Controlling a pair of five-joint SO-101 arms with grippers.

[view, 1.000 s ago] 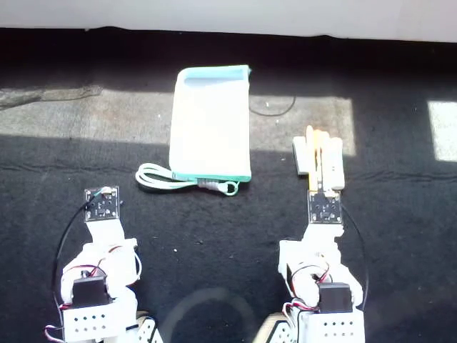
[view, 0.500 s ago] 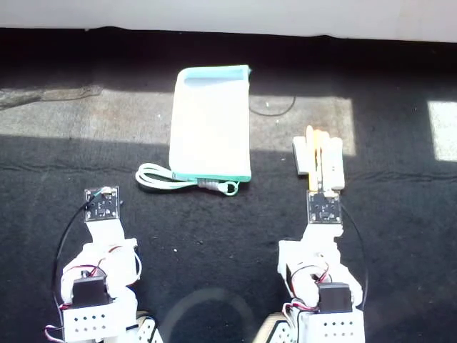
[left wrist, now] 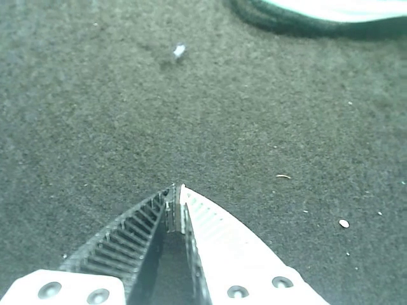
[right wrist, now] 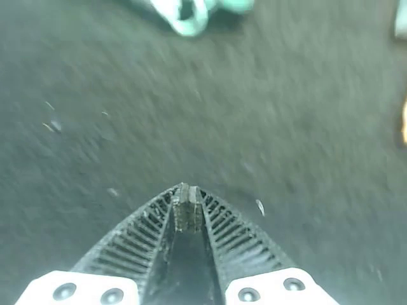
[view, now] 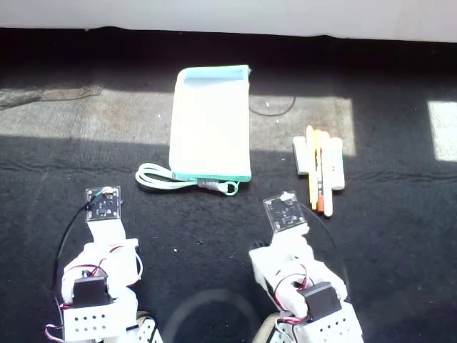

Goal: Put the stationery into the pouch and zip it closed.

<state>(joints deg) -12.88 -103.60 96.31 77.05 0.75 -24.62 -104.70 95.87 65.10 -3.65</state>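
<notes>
The white pouch (view: 211,125) with teal trim lies flat at the table's middle, its teal zipper ring (view: 230,188) at the near corner beside a looped white cord (view: 161,176). The stationery (view: 320,166), several pens and markers side by side, lies to the pouch's right. My right arm (view: 285,213) stands between the ring and the stationery, nearer to me. My right gripper (right wrist: 186,189) is shut and empty above the dark cloth, with the ring (right wrist: 189,16) ahead of it. My left gripper (left wrist: 175,190) is shut and empty, short of the cord (left wrist: 331,7).
A dark cloth (view: 214,236) covers the table, with bright sunlit patches across the middle. A thin dark wire (view: 275,108) lies beside the pouch's far right side. A pale wall runs along the far edge.
My right arm has swung left, off the near end of the stationery and toward the pouch's zipper ring. The left arm has kept still.
</notes>
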